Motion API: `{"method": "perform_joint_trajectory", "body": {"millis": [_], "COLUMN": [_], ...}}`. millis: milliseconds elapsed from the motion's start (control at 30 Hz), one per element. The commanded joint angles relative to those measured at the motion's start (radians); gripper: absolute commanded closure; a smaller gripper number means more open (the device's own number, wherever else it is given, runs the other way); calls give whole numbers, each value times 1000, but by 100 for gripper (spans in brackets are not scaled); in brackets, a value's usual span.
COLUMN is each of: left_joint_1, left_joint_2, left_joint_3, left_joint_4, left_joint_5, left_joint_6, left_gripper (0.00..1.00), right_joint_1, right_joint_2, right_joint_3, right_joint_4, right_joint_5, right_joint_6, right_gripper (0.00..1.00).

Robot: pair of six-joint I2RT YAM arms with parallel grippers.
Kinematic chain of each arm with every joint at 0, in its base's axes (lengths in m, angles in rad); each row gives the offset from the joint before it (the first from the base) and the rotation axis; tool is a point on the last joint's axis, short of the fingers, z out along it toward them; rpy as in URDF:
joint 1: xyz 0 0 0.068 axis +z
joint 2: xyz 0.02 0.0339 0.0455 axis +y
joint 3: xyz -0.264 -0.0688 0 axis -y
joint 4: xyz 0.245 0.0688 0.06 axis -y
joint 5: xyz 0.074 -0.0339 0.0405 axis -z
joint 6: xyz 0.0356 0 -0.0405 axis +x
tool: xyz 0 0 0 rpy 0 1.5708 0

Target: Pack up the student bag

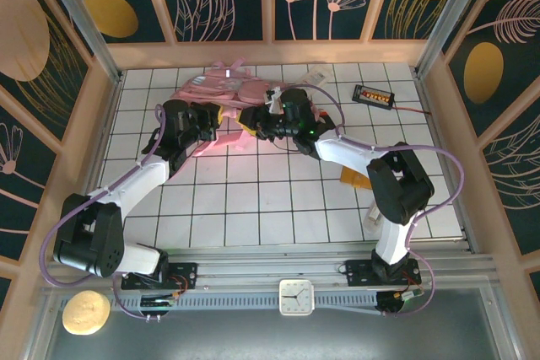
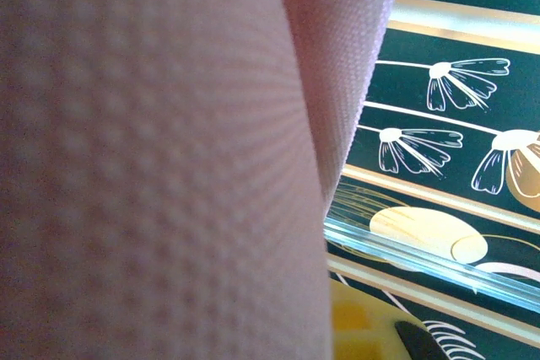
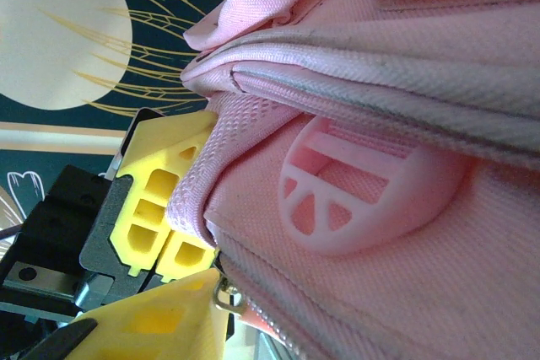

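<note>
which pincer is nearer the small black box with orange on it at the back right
Right. The right pincer is at the student bag, left of the black box; the left pincer sits farther left.

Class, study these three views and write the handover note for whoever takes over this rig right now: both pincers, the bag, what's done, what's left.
Left pincer: shut, apparently pinching fabric at the near edge of the student bag.
Right pincer: beside it at that edge; open or shut cannot be told.
The student bag lies crumpled at the far middle of the table.
Done: bag edge gripped; its contents cannot be told.
Left: open it and pack; a small black device lies on the table to its right.
</note>
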Motion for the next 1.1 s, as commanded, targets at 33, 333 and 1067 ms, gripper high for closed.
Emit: {"method": "perform_joint_trajectory", "body": {"millis": [33,333,1067], "left_joint_1": [-14,-15,161], "left_joint_2": [-58,-71,-187], "left_joint_3": [39,29,-48], "left_joint_4": [122,118,-172], "left_joint_5": [47,41,150], "left_joint_6": [-67,-65,254], "left_gripper": [100,100,100], "right_joint_1": [-11,-21,-174], "right_joint_2": [-17,-14,-55], "right_joint_3": [-2,6,50], "right_joint_4": [44,-14,-733], "right_joint_5": [-4,-1,-100], "right_joint_6": [-20,-36,-467], "right_gripper": [63,80,100]}}
